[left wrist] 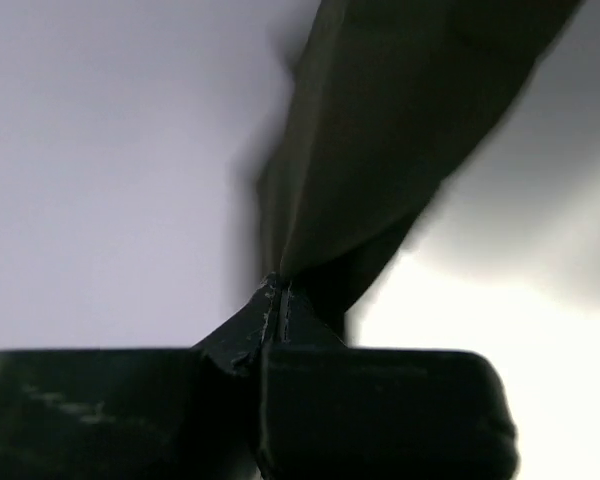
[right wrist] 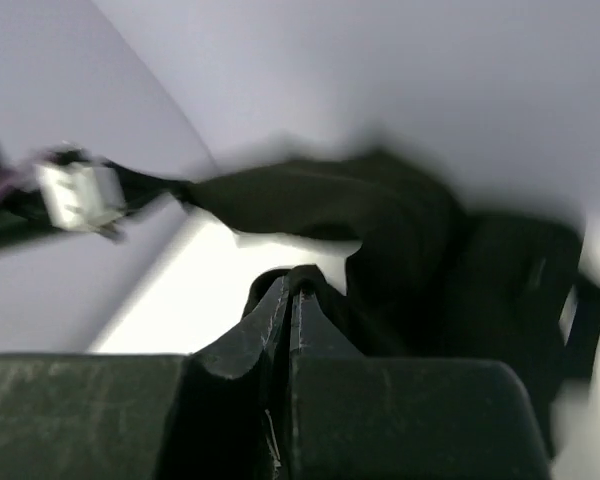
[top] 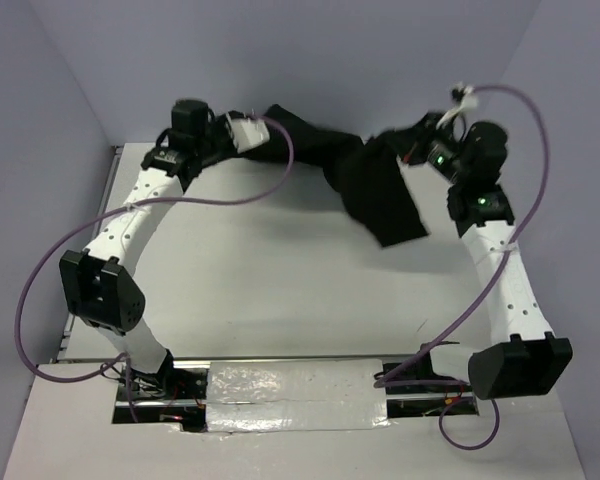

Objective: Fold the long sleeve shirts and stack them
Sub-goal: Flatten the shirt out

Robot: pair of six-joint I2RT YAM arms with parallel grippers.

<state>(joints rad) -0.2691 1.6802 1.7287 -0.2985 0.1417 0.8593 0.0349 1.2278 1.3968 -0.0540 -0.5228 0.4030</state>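
Observation:
A black long sleeve shirt (top: 372, 186) hangs in the air over the far end of the table, stretched between both grippers. My left gripper (top: 256, 131) is shut on one end of it; in the left wrist view the jaws (left wrist: 280, 287) pinch the cloth (left wrist: 380, 130), which runs up and away. My right gripper (top: 420, 138) is shut on the other end; its jaws (right wrist: 296, 282) hold a fold of the shirt (right wrist: 410, 230). A loose flap droops down toward the table on the right. The left gripper (right wrist: 75, 192) also shows in the right wrist view, at the far left.
The white table (top: 280, 280) lies below, with walls close behind and at both sides. A strip of silver tape (top: 290, 396) covers the near edge between the arm bases. Purple cables (top: 180, 200) loop along both arms.

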